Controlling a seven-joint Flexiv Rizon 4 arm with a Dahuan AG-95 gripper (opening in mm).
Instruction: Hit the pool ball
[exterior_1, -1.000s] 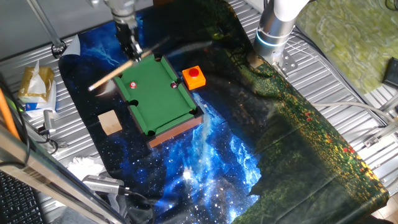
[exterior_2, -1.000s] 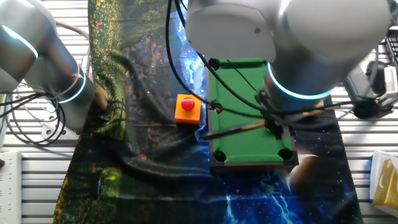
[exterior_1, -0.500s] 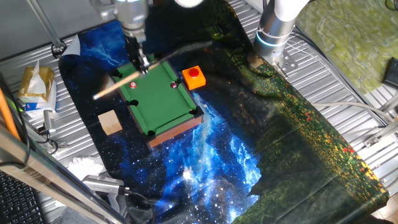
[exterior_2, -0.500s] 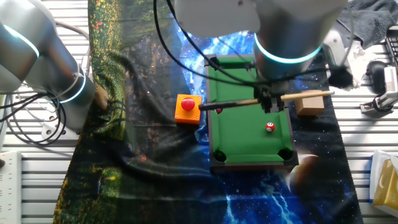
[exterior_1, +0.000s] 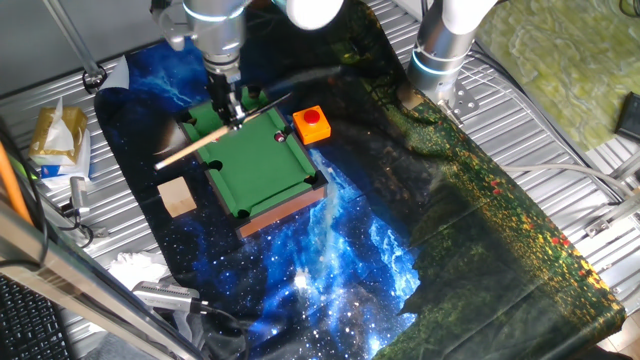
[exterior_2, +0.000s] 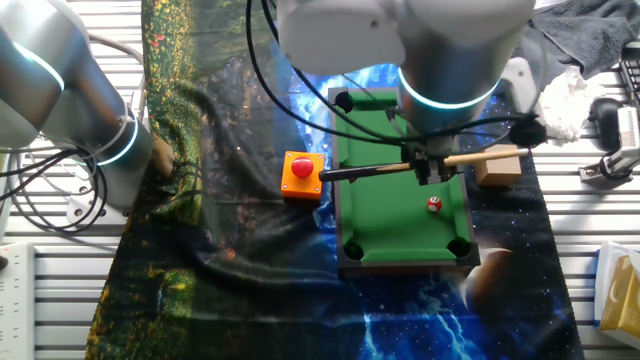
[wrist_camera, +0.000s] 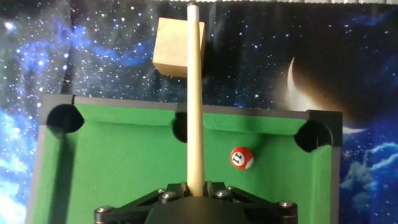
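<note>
The pool ball (wrist_camera: 241, 158), bright red with a white spot, lies on the felt of the green mini pool table (wrist_camera: 112, 162) near the far right corner pocket. It also shows in the other fixed view (exterior_2: 434, 204). My gripper (wrist_camera: 194, 186) is shut on a wooden cue stick (wrist_camera: 194, 93) that points across the table over the middle pocket. The ball lies just right of the cue, apart from it. The gripper (exterior_2: 430, 170) hangs over the table's middle (exterior_1: 232, 108). In the one fixed view the cue (exterior_1: 200, 145) hides the ball.
A big red button on an orange base (exterior_2: 301, 172) stands beside the table's long side. A wooden block (wrist_camera: 172, 38) lies beyond the opposite side. A darker ball (exterior_1: 279, 136) sits near the button-side rail. A second arm's base (exterior_1: 440, 50) stands at the back.
My gripper has carried the cue stick sideways along the table towards its middle, uncovering the red ball. The ball has not moved.
</note>
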